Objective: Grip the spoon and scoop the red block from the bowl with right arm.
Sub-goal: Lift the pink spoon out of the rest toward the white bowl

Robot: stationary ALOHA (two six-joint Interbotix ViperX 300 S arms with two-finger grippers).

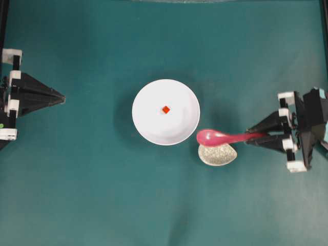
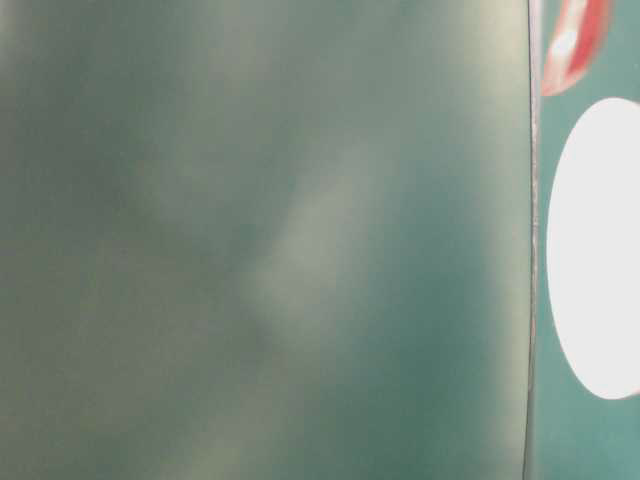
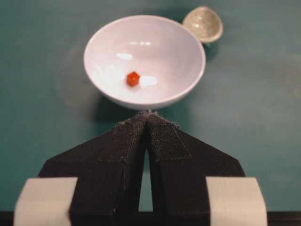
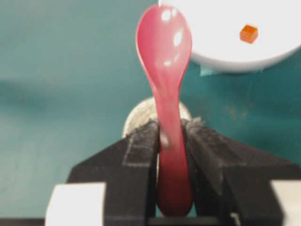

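The white bowl [image 1: 165, 111] sits mid-table with the tiny red block [image 1: 166, 109] inside it. The block also shows in the left wrist view [image 3: 133, 78] and the right wrist view [image 4: 248, 33]. My right gripper [image 1: 251, 137] is shut on the handle of the pink-red spoon [image 1: 218, 137]. The spoon's scoop hangs just right of the bowl's rim, above the small speckled dish. In the right wrist view my right gripper [image 4: 170, 127] clamps the spoon [image 4: 165, 61] on both sides of the handle. My left gripper [image 1: 62, 97] is shut and empty at the far left, and it points at the bowl [image 3: 145, 59].
A small speckled grey-white oval dish [image 1: 218, 155] lies just right of and below the bowl, under the spoon's scoop. It also shows in the left wrist view [image 3: 203, 23]. Green cloth covers the table. The table-level view is mostly blocked by a blurred surface.
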